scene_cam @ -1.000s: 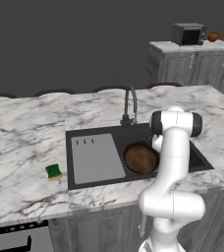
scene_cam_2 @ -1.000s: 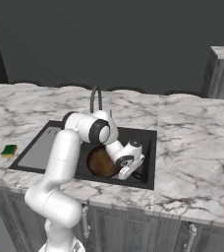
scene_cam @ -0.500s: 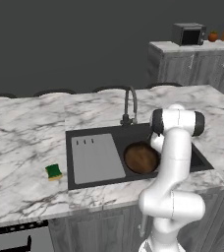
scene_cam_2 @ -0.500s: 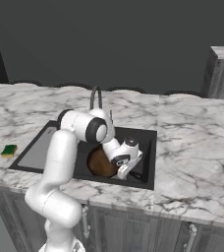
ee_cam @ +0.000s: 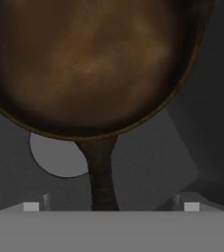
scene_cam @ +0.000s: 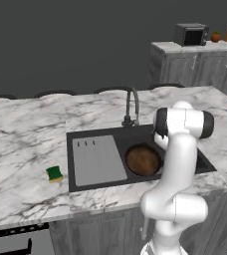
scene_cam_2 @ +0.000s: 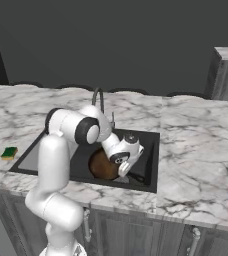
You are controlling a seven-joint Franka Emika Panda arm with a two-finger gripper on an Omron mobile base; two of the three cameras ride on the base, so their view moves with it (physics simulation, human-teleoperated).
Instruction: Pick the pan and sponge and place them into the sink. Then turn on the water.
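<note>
Wide apart, the jaws of my gripper (scene_cam_2: 134, 176) stand released, holding nothing; in the hand view one tip sits at each lower corner with the pan's handle running down between them, and I see no contact with it. Going left to right across the left base view, I first meet the marble counter (scene_cam: 21, 144), then the sponge (scene_cam: 55, 174), green on top with a yellow layer under it, lying flat on the counter just beside the left rim of the sink (scene_cam: 70, 164) and outside it. Next comes the grey ribbed drainboard (scene_cam: 98, 160), which takes up the left part of the sink. The dark curved faucet (scene_cam: 132, 105) rises from the back rim near the middle. Right of the drainboard the pan (scene_cam: 143, 160) rests in the deep basin, brown inside with a dark rim, its handle hidden behind my arm (scene_cam: 177, 164). In the right base view the same pan (scene_cam_2: 102, 166) lies in the basin just left of the wrist, and my gripper hangs low inside the basin close to the front wall. In the hand view the pan (ee_cam: 89, 64) spreads across the upper part, and a pale round drain (ee_cam: 57, 157) shows on the basin floor just beside the handle, partly covered by the pan's rim.
</note>
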